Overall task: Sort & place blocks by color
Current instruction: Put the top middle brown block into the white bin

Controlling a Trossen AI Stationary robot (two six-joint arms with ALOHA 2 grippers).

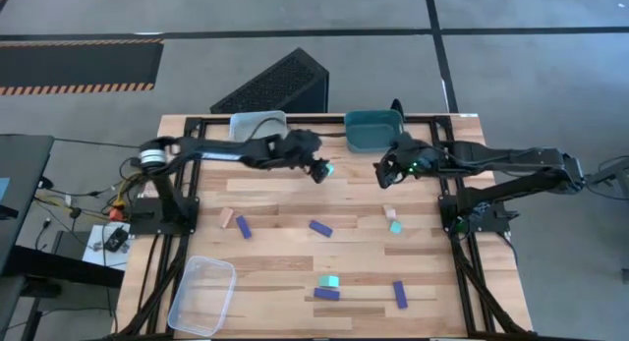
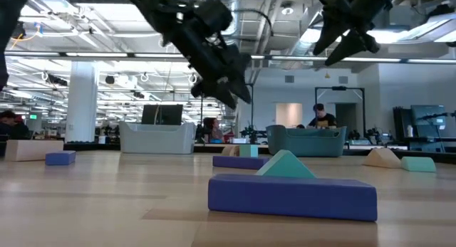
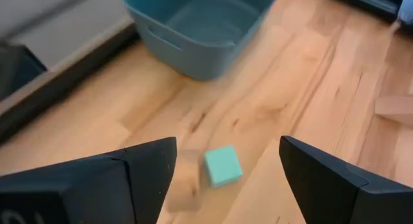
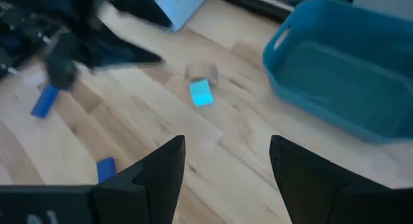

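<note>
Looking down on the worktop (image 1: 295, 198), we see the left tool (image 1: 320, 171) near the back edge, jaws part open, holding nothing. A teal cube (image 3: 223, 166) shows between its fingers (image 3: 151, 169) in the left wrist view, apparently loose; it rests on the wood. The teal bin (image 1: 372, 131) sits just beyond it, a pale grey bin (image 1: 257, 124) to its left, a clear bin (image 1: 202, 294) at the front left corner.

The right tool (image 1: 385, 171) hangs just right of the left one, jaws also part open, empty.

Other blocks lie scattered: a tan cube (image 1: 226, 217) beside a dark blue bar (image 1: 243, 226), another bar (image 1: 320, 227) mid-worktop, a tan wedge (image 1: 389, 212) touching a teal block (image 1: 395, 226), a teal triangular block against a bar (image 1: 326, 294), a bar (image 1: 400, 294) front right.
</note>
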